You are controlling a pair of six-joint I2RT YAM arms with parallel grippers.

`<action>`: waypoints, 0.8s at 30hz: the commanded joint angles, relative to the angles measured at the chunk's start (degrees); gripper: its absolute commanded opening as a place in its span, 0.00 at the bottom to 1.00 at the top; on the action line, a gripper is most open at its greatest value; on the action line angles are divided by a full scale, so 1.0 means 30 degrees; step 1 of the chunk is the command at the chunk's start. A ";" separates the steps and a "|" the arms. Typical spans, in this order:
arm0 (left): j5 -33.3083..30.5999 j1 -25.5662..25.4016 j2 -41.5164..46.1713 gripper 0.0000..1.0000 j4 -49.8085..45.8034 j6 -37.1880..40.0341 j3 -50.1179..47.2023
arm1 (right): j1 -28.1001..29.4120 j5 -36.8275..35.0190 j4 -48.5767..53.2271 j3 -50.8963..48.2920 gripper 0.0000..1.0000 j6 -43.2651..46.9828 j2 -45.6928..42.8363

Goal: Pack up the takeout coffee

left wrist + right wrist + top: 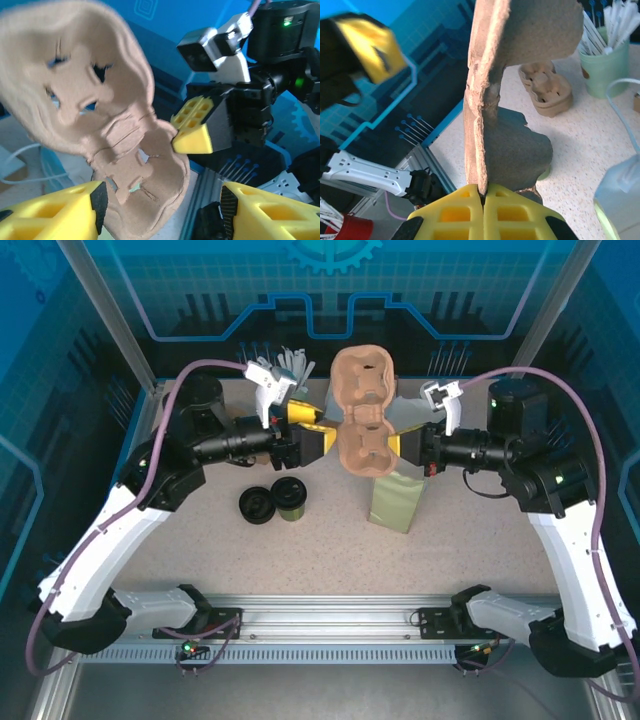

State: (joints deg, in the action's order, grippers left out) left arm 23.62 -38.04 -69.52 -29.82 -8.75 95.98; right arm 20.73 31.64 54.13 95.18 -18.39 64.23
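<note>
A brown moulded-pulp cup carrier (365,410) hangs in mid-air over the back of the table, between the two arms. My right gripper (398,445) is shut on its edge; the right wrist view has the yellow fingers pinched on the thin rim (484,192) and the carrier (520,30) rising above them. My left gripper (322,432) stands open beside the carrier. In the left wrist view its jaws (162,200) are spread wide, apart from the carrier (100,100). The takeout coffee (291,498), a small olive-green cup with a black lid, stands on the table below the left gripper.
A loose black lid (257,505) lies just left of the coffee. An olive-green paper bag (395,502) is under the right gripper. A stack of pulp carriers (545,87) and a green cup of white sticks (605,65) stand farther back. A metal rail (330,625) borders the near edge.
</note>
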 commanded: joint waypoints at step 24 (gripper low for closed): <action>-0.5065 -0.2320 -0.2505 0.56 -0.6145 1.4098 0.0834 | 0.4321 -0.2508 0.3329 0.0970 0.00 -0.2289 0.2758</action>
State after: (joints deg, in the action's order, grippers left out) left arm 11.79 -44.56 -76.84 -48.23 29.61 99.83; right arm 32.58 24.36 63.55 98.26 -24.29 72.03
